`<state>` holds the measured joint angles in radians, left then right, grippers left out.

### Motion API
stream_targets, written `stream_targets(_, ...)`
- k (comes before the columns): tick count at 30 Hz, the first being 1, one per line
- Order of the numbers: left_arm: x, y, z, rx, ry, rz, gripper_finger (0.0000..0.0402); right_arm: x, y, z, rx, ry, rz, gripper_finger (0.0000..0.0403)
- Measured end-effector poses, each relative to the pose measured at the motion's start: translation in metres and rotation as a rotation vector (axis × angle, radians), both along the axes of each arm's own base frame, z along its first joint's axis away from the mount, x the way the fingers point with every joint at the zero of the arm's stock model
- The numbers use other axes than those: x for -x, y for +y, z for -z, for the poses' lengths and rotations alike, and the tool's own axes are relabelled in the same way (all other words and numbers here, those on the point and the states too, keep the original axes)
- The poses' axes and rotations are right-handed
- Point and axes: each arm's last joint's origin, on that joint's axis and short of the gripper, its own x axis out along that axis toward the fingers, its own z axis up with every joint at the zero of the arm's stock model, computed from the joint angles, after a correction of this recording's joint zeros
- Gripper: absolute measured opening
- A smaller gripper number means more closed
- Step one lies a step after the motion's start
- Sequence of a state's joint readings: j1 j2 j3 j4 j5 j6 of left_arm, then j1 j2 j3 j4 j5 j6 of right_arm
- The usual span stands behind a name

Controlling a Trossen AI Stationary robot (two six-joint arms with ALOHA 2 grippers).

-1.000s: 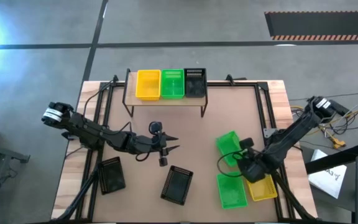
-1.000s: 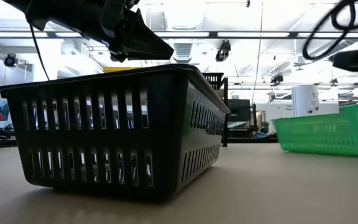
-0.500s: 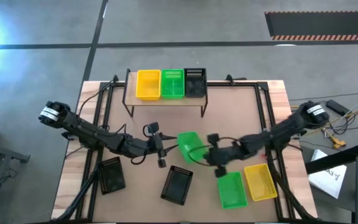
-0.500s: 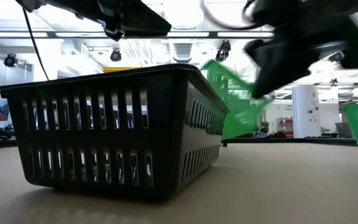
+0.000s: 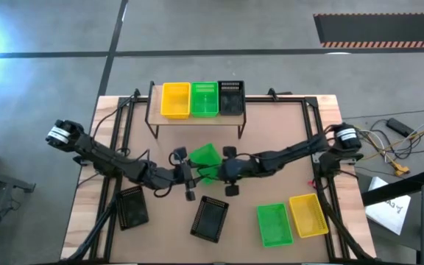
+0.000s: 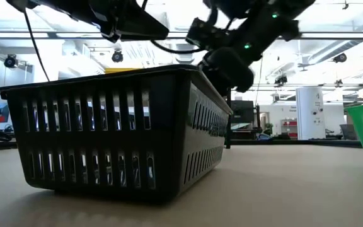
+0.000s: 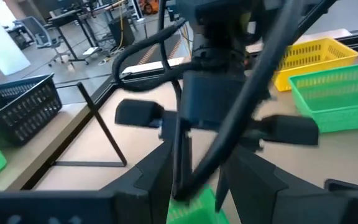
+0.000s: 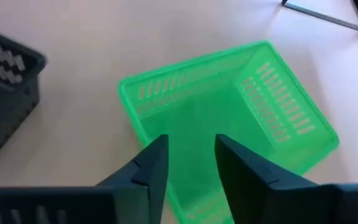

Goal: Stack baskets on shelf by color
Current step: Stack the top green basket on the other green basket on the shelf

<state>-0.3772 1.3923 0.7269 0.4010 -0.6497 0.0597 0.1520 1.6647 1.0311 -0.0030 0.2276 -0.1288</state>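
Green basket (image 5: 205, 157) at table centre, 6 o'clock of shelf (image 5: 196, 118); right gripper (image 5: 213, 171) fingers parted over it, left gripper (image 5: 194, 174) open at its 9 o'clock.

Brown worktop (image 5: 274, 136) standing on a grey concrete floor (image 5: 271, 29) crossed by dark seams. Beyond the far edge, off to the right, a black mat (image 5: 377, 26) with a striped border. Right of the worktop, tangled cables (image 5: 397, 147) and a white sheet (image 5: 389, 210). Seen level across the worktop: long ceiling lights (image 6: 333, 36) and a white tank (image 6: 309, 112) far back.
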Motion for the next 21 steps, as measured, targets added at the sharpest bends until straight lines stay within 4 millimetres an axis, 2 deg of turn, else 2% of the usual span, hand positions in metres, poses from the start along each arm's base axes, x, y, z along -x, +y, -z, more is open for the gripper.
stream_targets(2,0.001,-0.003,0.0,-0.004,-0.002,-0.008,0.0125,0.013,0.001,-0.003,-0.017,-0.026,0.004,0.014)
stream_targets(6,0.0,-0.006,0.001,0.011,0.007,-0.02,0.0125,0.053,0.004,-0.008,-0.063,-0.068,0.04,0.0142)
stream_targets(11,-0.02,-0.007,0.01,0.113,0.046,-0.075,0.0125,0.109,0.008,-0.006,-0.122,-0.099,0.087,0.0129)
stream_targets(14,-0.033,-0.008,0.025,0.146,0.168,-0.108,0.0125,0.133,0.006,-0.003,-0.151,-0.143,0.137,0.0121)
stream_targets(17,-0.047,-0.01,0.032,0.185,0.266,-0.111,0.0125,0.149,0.002,0.002,-0.157,-0.192,0.181,0.0115)
stream_targets(21,-0.065,-0.013,0.038,0.232,0.341,-0.012,0.0125,0.161,-0.003,0.006,-0.174,-0.26,0.198,0.0107)
